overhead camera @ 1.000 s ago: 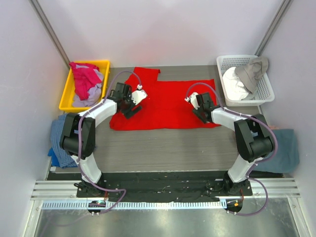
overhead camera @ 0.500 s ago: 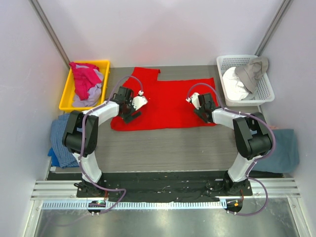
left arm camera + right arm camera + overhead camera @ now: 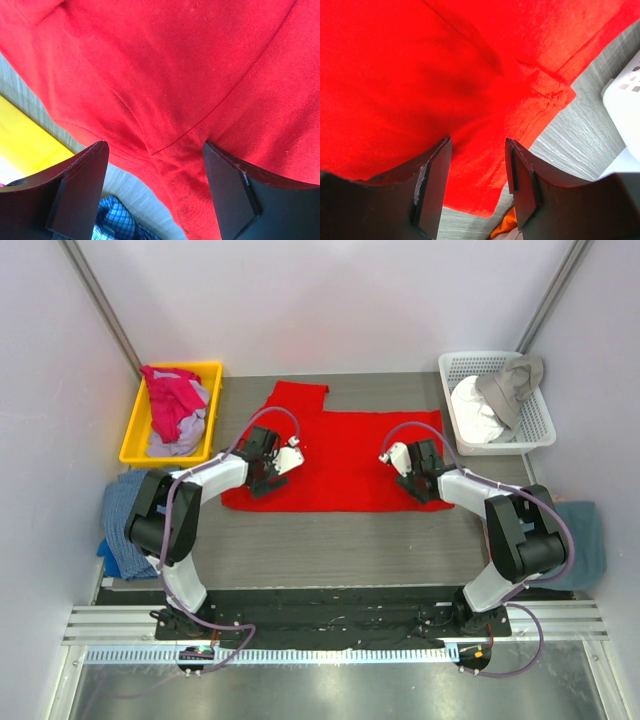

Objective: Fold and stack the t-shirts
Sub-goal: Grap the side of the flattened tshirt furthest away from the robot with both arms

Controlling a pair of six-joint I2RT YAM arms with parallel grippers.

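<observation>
Red t-shirt (image 3: 335,455) laid flat across the middle of the table (image 3: 330,540); both grippers set low on it.
Left gripper (image 3: 264,480) is placed on the shirt's near-left part, jaws held wide apart, with nothing clamped. Right gripper (image 3: 419,487) is placed on the near-right part by the hem, jaws parted less widely, with cloth seen in the gap. One sleeve is extended toward the far side. Pink and lavender t-shirts (image 3: 172,405) are heaped in the yellow bin (image 3: 133,445) at far left.
</observation>
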